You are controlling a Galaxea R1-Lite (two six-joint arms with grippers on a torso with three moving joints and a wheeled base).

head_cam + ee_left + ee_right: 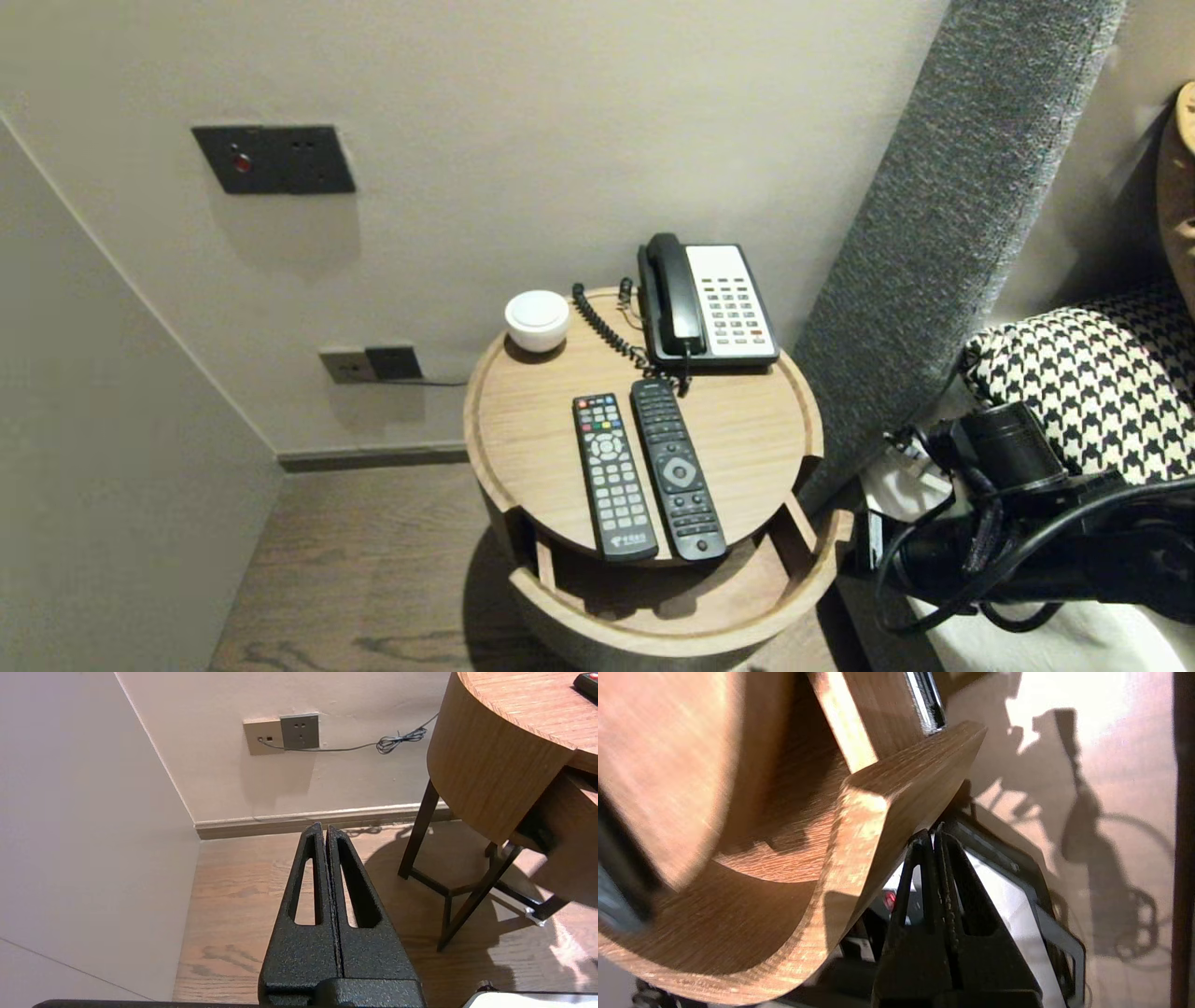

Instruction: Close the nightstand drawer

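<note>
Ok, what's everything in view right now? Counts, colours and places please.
Bedside table: one, light wood, round, centre; its drawer pulled out in front.
Grey-keyed remote: one, black, tabletop front.
Dark remote: one, black, beside it.
Telephone: one, black and white, tabletop back right.
Round device: one, white, back left.
Wall panel: one, dark, high on the wall.
Wall sockets: two, beige and dark, low on the wall.
Headboard: one, grey, right of table.
Cushion: one, houndstooth, far right.
Left gripper: black, shut, low over the floor.
Right gripper: black, shut, by the drawer's outer end.
</note>
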